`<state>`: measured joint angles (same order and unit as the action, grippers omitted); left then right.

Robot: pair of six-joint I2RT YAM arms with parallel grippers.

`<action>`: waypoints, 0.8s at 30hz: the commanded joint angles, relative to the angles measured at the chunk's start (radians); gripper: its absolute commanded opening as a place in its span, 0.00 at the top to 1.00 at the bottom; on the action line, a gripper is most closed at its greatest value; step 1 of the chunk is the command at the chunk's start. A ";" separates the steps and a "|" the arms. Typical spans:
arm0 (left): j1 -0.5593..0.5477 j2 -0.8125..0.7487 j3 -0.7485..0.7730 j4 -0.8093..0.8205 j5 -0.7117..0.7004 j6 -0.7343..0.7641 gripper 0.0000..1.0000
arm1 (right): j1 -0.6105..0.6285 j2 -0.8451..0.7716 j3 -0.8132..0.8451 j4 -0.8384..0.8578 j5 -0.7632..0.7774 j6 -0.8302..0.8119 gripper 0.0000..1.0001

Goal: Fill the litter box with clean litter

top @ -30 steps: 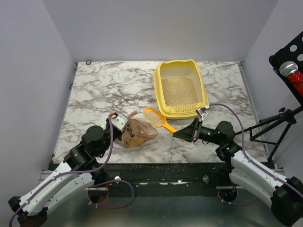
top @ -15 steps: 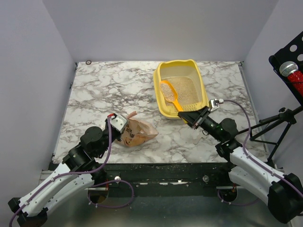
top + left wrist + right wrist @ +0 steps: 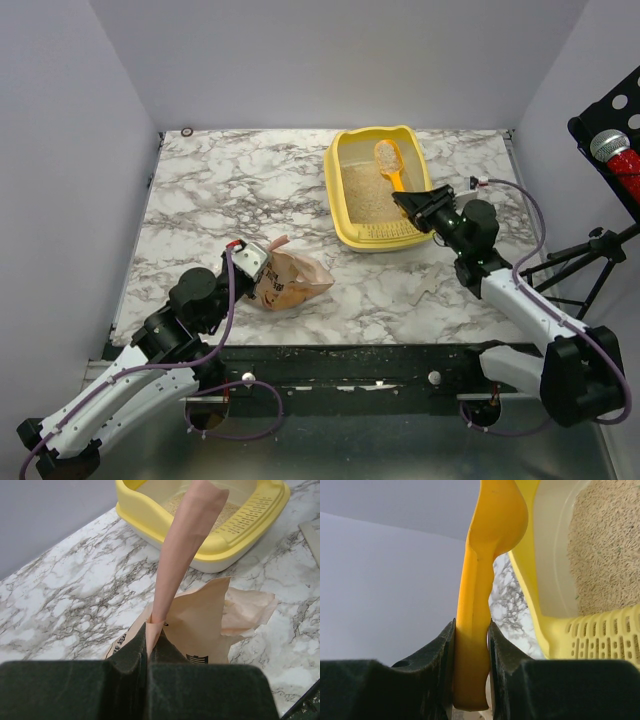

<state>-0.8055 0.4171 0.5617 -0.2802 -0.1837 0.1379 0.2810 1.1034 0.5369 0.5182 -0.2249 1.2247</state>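
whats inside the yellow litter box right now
Beige litter covers the litter box floor. An orange scoop holding granules, gripped by the right pincer, is above it. The floor underneath is hidden.

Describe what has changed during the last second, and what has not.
The right gripper, shut on the scoop, swung it from beside the bag up over the litter box. The scoop, with litter in it, now hangs above the far part of the box. The left gripper stayed shut on the bag. Bag and box did not move.
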 commanded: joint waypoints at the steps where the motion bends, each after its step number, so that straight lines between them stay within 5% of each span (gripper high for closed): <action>1: -0.004 -0.018 0.035 0.082 0.007 -0.018 1.00 | -0.006 0.070 0.142 -0.277 0.056 -0.220 1.00; 16: -0.004 -0.029 0.038 0.079 0.018 -0.020 1.00 | -0.006 0.420 0.624 -0.886 0.251 -0.749 1.00; 24: -0.006 -0.024 0.040 0.076 0.012 -0.020 1.00 | -0.003 0.561 0.931 -1.182 0.233 -0.955 1.00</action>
<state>-0.8055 0.4068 0.5617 -0.2871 -0.1837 0.1375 0.2794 1.6081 1.3239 -0.4656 -0.0204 0.4259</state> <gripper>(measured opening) 0.031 0.342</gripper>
